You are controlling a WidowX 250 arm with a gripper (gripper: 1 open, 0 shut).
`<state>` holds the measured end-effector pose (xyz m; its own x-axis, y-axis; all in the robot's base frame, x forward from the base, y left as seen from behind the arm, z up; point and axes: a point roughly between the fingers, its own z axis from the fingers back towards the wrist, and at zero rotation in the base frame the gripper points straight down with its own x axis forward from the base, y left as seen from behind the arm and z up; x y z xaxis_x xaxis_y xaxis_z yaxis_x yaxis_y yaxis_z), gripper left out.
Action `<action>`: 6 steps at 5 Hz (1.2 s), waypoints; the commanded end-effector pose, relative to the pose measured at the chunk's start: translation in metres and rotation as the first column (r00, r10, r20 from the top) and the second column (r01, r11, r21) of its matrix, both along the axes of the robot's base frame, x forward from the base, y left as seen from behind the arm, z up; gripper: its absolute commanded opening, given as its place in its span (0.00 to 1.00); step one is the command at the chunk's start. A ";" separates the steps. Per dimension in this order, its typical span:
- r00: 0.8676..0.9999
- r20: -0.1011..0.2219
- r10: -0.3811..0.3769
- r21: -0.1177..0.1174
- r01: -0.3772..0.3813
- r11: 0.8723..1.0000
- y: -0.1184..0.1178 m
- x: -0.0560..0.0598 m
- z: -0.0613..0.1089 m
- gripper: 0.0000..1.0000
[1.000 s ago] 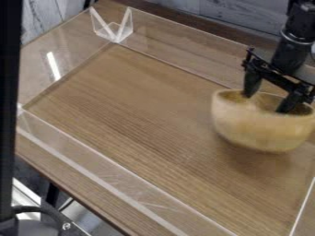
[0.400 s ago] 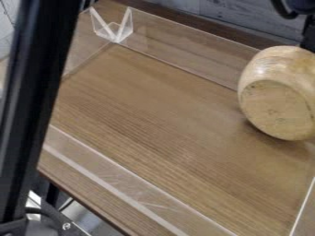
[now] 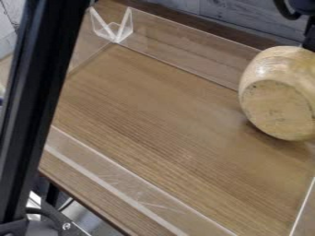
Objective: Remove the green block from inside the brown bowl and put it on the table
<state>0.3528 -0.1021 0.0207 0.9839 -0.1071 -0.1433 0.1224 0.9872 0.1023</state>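
The table [image 3: 160, 129] fills most of the frame: a brown wood-grain top running from upper left to lower right, bounded by low clear acrylic walls [image 3: 185, 51] along its far and near edges. The surface between the walls is bare wood with visible grain.

A dark, thick post [image 3: 37, 101] crosses the left side of the frame on a slant, from the top edge down to the lower left. It stands close to the lens, is blurred, and blocks the table's left margin.

The brown bowl [image 3: 281, 92] sits at the right edge, middle height. It is tipped over, its flat round base facing the camera and its rounded wall above; its right side is cut off by the frame edge. Its opening faces away, so the interior is hidden.

A folded clear plastic piece [image 3: 110, 26] stands at the upper left, at the far corner of the walls.

The gripper shows only as a dark fragment [image 3: 299, 7] in the upper right corner; its jaws are outside the picture, and it reads as pressed together.

The green block cannot be seen anywhere; its location cannot be determined.
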 end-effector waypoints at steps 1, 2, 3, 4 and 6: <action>1.000 -0.022 0.017 0.013 -0.017 1.000 0.002 -0.011 -0.002 0.00; 0.999 -0.037 0.030 0.023 -0.029 0.999 0.000 -0.020 -0.003 0.00; 0.999 -0.028 0.036 0.026 -0.036 0.999 0.000 -0.028 -0.003 0.00; 0.999 -0.016 0.041 0.027 -0.041 0.999 0.000 -0.035 -0.003 0.00; 0.999 -0.044 -0.011 0.030 0.013 0.999 0.000 -0.038 -0.003 0.00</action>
<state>0.3191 -0.1023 0.0194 0.9790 -0.1040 -0.1751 0.1261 0.9847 0.1200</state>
